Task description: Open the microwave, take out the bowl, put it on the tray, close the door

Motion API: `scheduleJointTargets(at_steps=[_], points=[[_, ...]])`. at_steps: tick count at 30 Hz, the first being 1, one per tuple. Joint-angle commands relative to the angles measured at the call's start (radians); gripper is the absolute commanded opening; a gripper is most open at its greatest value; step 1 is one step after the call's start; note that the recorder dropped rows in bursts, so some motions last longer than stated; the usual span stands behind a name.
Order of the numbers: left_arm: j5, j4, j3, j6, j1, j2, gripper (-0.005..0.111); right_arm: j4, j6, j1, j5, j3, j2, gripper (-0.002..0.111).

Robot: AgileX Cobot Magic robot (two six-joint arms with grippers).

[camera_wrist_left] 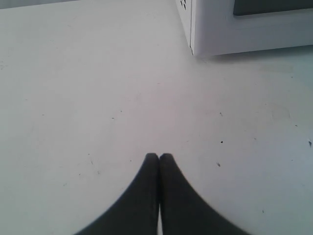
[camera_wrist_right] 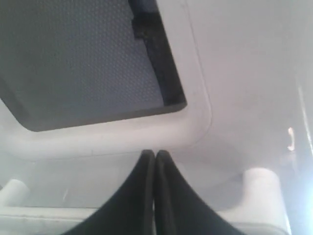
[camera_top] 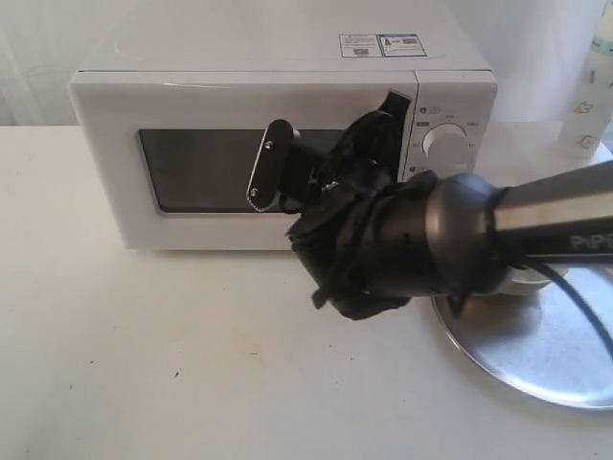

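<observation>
Door point(camera_top: 192, 105) shut; R fingers point(camera_wrist_right: 142, 188) together at handle point(camera_wrist_right: 259, 193), prob. to push; L fingers point(camera_wrist_left: 146, 188) together, idle; tray point(camera_top: 536, 359) at microwave point(camera_top: 239, 57) 4 o'clock.

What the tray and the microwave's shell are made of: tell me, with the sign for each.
Tray: likely metal, perhaps steel or aluminium, with a polished silver finish; it shines and mirrors the light. Microwave shell: smooth, glossy white, either painted metal or plastic; the look leaves that open.

White microwave point(camera_top: 239, 43) upright at back, dark-windowed door point(camera_top: 192, 216) shut; shiny silver tray point(camera_top: 546, 355) flat, near its front right.
</observation>
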Motion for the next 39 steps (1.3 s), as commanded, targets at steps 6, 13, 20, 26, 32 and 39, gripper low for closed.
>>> scheduleJointTargets(at_steps=[6, 13, 20, 26, 32, 39], points=[[0.003, -0.009, -0.003, 0.000, -0.005, -0.002, 0.000, 0.077, 0.212, -0.037, 0.228, 0.224, -0.307, 0.000], [0.003, -0.009, -0.003, 0.000, -0.005, -0.002, 0.000, 0.099, 0.452, 0.039, 0.021, 0.419, -0.591, 0.000], [0.003, -0.009, -0.003, 0.000, -0.005, -0.002, 0.000, -0.006, 0.581, 0.051, -0.418, 0.568, -0.768, 0.000], [0.003, -0.009, -0.003, 0.000, -0.005, -0.002, 0.000, -0.004, 0.581, 0.051, -0.691, 0.644, -0.859, 0.000], [0.003, -0.009, -0.003, 0.000, -0.005, -0.002, 0.000, 0.004, 0.581, 0.051, -0.856, 0.687, -0.933, 0.000], [0.003, -0.009, -0.003, 0.000, -0.005, -0.002, 0.000, 0.004, 0.581, 0.051, -0.992, 0.691, -0.952, 0.000]])
